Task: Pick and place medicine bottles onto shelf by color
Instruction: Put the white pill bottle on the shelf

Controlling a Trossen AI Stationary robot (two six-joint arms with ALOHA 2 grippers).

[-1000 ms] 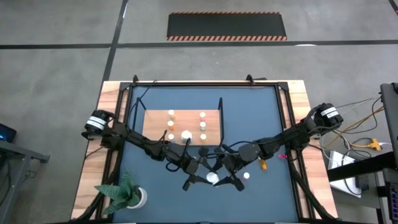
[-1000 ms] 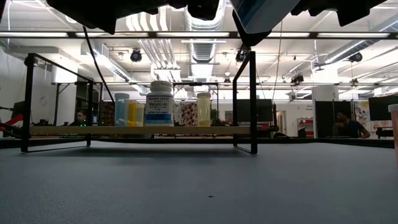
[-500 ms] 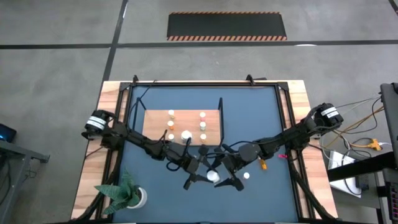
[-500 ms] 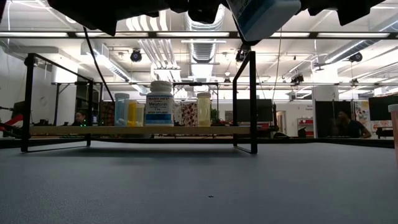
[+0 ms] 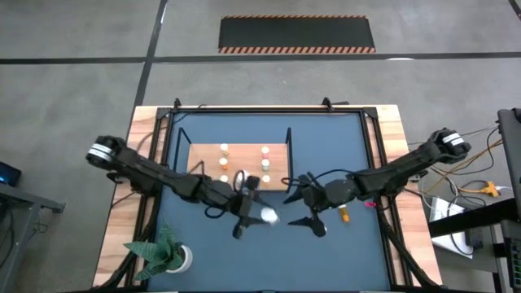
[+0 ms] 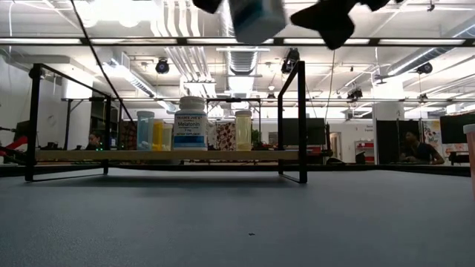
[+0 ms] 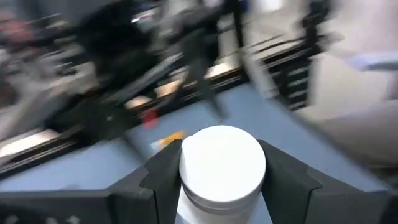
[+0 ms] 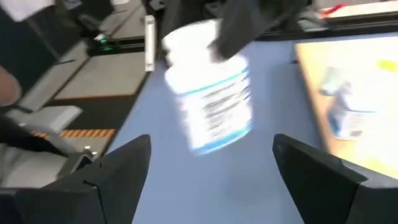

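- White bottle (image 5: 267, 216): held in the air just off the near edge of the shelf (image 5: 277, 150), roughly upright but tilted, cap up. White cap faces the left wrist camera; blue-banded label shows from the right wrist.
- Left gripper (image 5: 255, 208): clamped on that bottle, one finger each side of the cap in its own wrist view (image 7: 222, 163).
- Right gripper (image 5: 307, 209): beside the bottle on the side away from the plant, fingers spread wide, nothing between them; the bottle hangs clear beyond its tips (image 8: 210, 93).
- Shelf: already carries several small bottles in two rows, plus a larger white bottle (image 6: 190, 123) near its near edge. From table height these stand upright.
- Small orange bottle (image 5: 343, 215): on the table, past the right gripper from the shelf. Not yet sorted.
- Step, as I read it: carrying the white bottle to the shelf, with the left arm alone bearing it.
- Next move calls for: carrying the bottle over the shelf board, lowering it, and setting it by the other white one without knocking the small ones.
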